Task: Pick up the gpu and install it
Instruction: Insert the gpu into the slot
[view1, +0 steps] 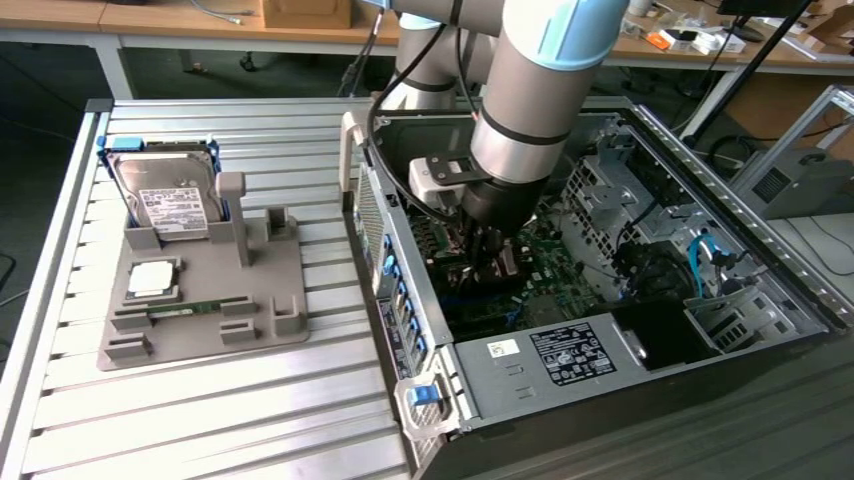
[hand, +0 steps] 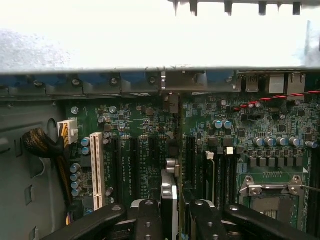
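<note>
My gripper (view1: 489, 258) is down inside the open computer case (view1: 561, 350), just above the green motherboard (view1: 541, 290). In the wrist view the gripper (hand: 172, 220) is shut on the gpu (hand: 169, 192), a thin card seen edge-on between the two black fingers (hand: 149, 220). The card runs toward the case's rear wall, where its narrow end (hand: 171, 102) sits near the rear slot openings. It hangs over the row of dark expansion slots (hand: 134, 165) on the motherboard (hand: 140, 125). Whether its edge touches a slot I cannot tell.
A white slot (hand: 96, 170), a cable bundle (hand: 42, 142) and the CPU socket (hand: 272, 187) flank the card. On the slatted table a grey fixture (view1: 254, 330) holds a hard drive (view1: 167, 195), a processor chip (view1: 151, 280) and a green memory stick (view1: 194, 308).
</note>
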